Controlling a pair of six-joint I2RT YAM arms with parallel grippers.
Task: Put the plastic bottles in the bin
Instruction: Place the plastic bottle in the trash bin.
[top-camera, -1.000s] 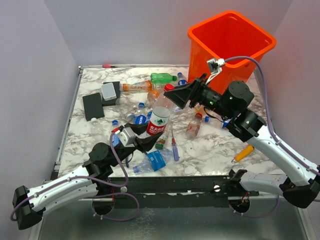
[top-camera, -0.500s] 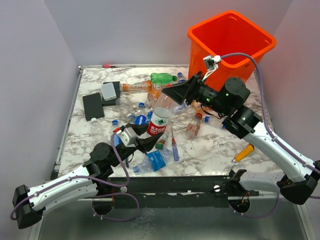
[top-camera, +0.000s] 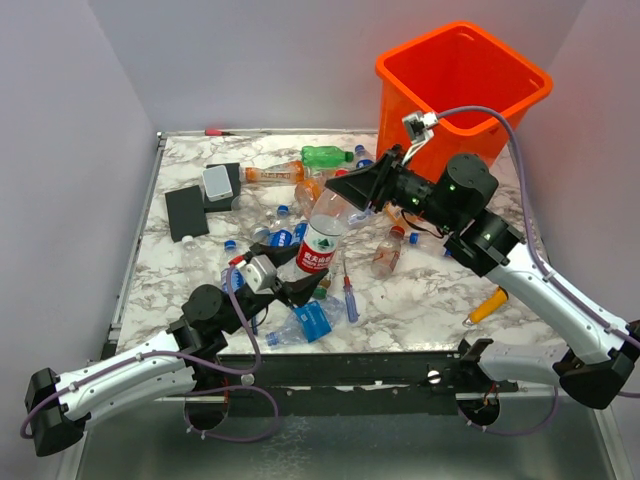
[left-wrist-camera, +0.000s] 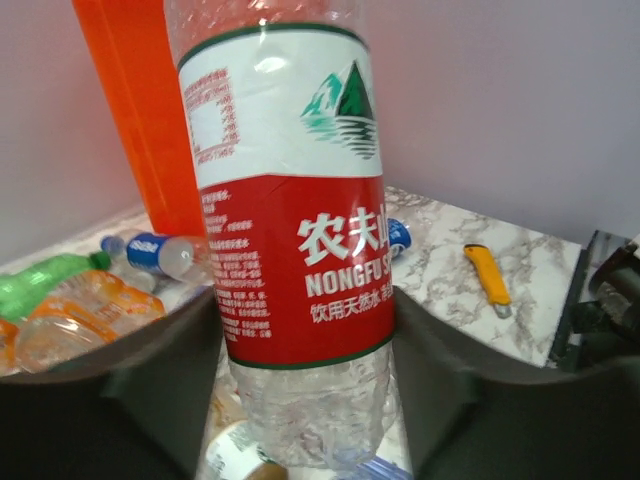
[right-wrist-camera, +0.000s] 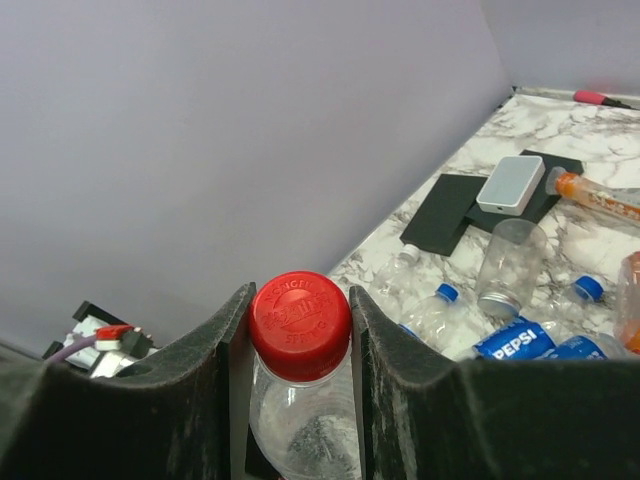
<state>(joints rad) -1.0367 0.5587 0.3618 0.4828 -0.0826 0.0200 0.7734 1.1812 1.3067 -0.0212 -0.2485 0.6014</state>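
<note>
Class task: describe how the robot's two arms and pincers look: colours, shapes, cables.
The left arm and right arm have white tubular links joined by chunky black joints. A lilac cable loops along each. The left pincer and right pincer are matt black, with broad wedge-shaped fingers.

Bright, even light; soft shadows; faint glare on the bottle (left-wrist-camera: 290, 230).
</note>
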